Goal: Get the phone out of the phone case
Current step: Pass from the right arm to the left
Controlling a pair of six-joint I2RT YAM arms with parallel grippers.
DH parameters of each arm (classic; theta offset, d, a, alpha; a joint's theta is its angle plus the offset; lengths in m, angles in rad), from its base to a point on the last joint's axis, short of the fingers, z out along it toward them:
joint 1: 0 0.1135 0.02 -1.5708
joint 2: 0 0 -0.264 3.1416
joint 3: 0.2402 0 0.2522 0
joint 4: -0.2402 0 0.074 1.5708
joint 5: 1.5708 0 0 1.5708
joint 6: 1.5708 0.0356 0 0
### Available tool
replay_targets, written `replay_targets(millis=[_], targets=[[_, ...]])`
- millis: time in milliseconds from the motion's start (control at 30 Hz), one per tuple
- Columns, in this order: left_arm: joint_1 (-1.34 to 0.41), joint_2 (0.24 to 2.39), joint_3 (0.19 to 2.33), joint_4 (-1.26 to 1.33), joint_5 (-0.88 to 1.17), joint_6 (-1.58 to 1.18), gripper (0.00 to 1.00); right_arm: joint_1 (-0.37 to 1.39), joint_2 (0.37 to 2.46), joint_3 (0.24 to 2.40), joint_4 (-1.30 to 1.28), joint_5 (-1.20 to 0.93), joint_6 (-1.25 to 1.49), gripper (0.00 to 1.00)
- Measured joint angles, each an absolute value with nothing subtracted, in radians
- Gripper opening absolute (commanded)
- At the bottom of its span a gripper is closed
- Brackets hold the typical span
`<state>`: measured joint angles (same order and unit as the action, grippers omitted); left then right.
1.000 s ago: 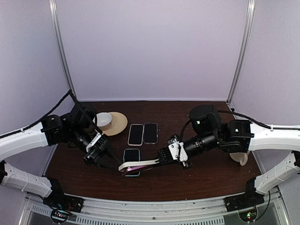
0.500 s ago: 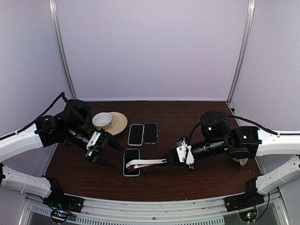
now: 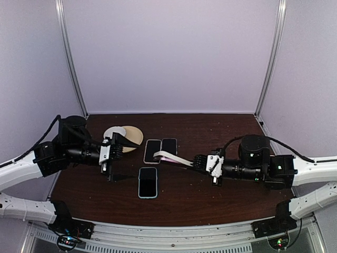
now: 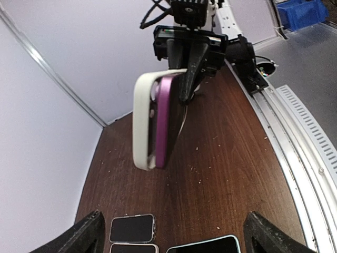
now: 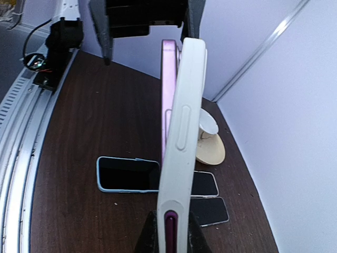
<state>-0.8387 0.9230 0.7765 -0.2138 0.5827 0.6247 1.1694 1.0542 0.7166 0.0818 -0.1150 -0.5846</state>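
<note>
Clamping phone case point(image 3: 169, 156) aloft, right pincer point(image 3: 192, 162) outstretched.

From above and behind, a fixed camera overlooks the dark brown wooden table point(image 3: 210, 205); the wrist cameras face each other closely, sharing the white-cased pink phone point(image 4: 160, 121).

Right tool point(image 4: 189, 79) grips white case point(image 4: 140, 121), purple phone point(image 4: 164, 116) partly out; left tool point(image 4: 174, 237) spread.

A: Cropped anywhere, left wrist?
B: Seeing only fingertips of the left gripper point(image 4: 174, 231) and a sliver of the blue-edged phone point(image 4: 202, 246) at the bottom edge.
A: Right wrist?
B: Catching only fingertips of the right gripper point(image 5: 169, 234); missing much of the purple phone point(image 5: 168, 95) behind the white case point(image 5: 184, 137).
</note>
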Motion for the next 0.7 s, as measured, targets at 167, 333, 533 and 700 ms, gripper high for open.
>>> replay_targets(millis=[167, 333, 533, 700], targets=[[-0.836, 0.905, 0.739, -0.097, 0.482, 0.543, 0.98, 1.169, 1.049, 0.664, 0.216, 0.076, -0.522, 0.0], [-0.824, 0.906, 0.739, -0.042, 0.412, 0.472, 0.98, 1.155, 1.049, 0.655, 0.294, 0.223, -0.449, 0.0], [-0.821, 0.923, 0.741, -0.054, 0.408, 0.45, 0.97, 1.074, 1.018, 0.654, 0.324, 0.315, -0.322, 0.0], [-0.821, 0.949, 0.754, -0.094, 0.478, 0.453, 0.9, 1.042, 1.0, 0.656, 0.301, 0.273, -0.291, 0.0]])
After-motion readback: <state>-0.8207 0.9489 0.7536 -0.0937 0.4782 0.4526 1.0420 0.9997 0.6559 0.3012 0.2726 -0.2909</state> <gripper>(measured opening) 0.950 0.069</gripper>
